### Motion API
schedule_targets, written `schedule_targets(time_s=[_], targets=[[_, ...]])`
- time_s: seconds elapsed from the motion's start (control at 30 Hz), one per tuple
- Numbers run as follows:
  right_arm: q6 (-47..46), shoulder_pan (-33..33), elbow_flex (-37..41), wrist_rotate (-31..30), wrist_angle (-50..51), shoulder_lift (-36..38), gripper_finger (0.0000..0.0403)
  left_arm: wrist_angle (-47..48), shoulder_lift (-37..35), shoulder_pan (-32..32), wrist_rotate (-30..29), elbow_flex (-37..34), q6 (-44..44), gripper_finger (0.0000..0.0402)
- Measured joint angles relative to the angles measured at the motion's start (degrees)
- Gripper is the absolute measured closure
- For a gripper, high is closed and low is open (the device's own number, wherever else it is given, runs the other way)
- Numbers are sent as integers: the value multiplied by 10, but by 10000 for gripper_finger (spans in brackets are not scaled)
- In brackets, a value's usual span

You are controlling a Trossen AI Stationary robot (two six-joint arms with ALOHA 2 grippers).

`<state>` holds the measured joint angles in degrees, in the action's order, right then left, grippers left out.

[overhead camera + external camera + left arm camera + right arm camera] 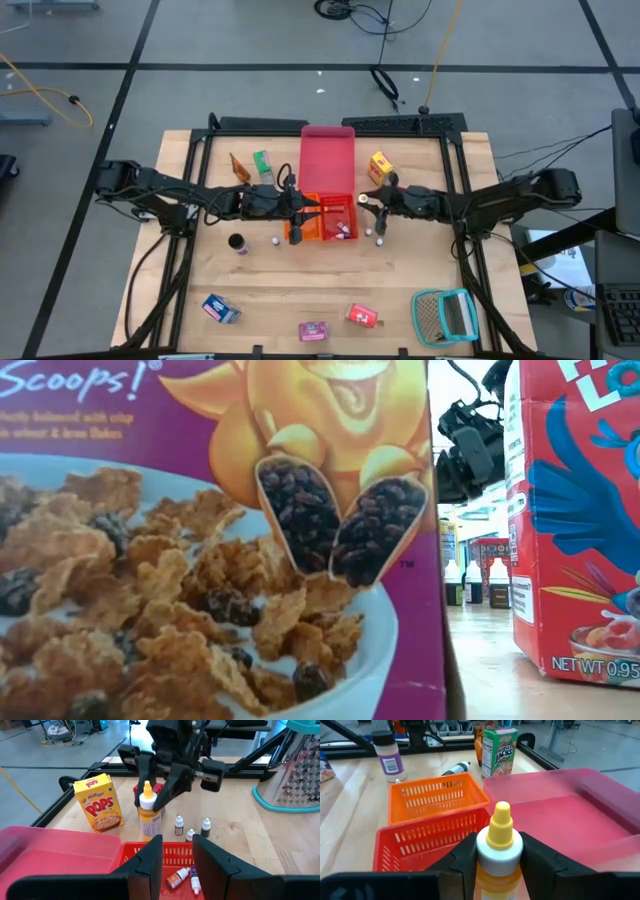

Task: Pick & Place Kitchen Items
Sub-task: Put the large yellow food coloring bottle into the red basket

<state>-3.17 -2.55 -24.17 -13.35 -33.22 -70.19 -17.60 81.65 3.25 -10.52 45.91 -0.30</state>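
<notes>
My right gripper [374, 206] is shut on a yellow squeeze bottle [148, 815] with a white cap and yellow nozzle [500, 827], just right of the red mesh tray [340, 214]. My left gripper [177, 855] stands open over the left rim of that tray, nothing between its fingers. An orange mesh tray [435, 795] adjoins the red one. Two little bottles [182, 877] lie in the red tray. A yellow box [99, 802], a green box [500, 751], an orange cone [238, 168] and a purple-labelled jar [389, 756] stand on the table. My right gripper pinches the bottle's shoulder just under the white cap [499, 857] between its two fingers, one on each side. The fingers [170, 790] come from the table's right side, slanting a little downward. The bottle is upright, its bottom just above the table beside the red tray.
A large pink tray [328, 158] lies behind the mesh trays. Small dropper bottles [179, 825] stand on the table under my right arm. Blue [220, 308], pink [313, 330] and red [361, 316] boxes and a teal basket [445, 315] sit along the near edge. Two cereal boxes [200, 560] block the low view.
</notes>
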Motion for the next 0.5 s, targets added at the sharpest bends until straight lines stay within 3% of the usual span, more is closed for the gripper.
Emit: schedule_targets(time_s=[0.2, 0.5], targets=[[9, 0, -51, 1, 64, 17, 291, 0, 0, 0, 0, 0, 0, 293], [-20, 20, -54, 16, 26, -14, 292, 3, 0, 0, 0, 0, 2, 293]])
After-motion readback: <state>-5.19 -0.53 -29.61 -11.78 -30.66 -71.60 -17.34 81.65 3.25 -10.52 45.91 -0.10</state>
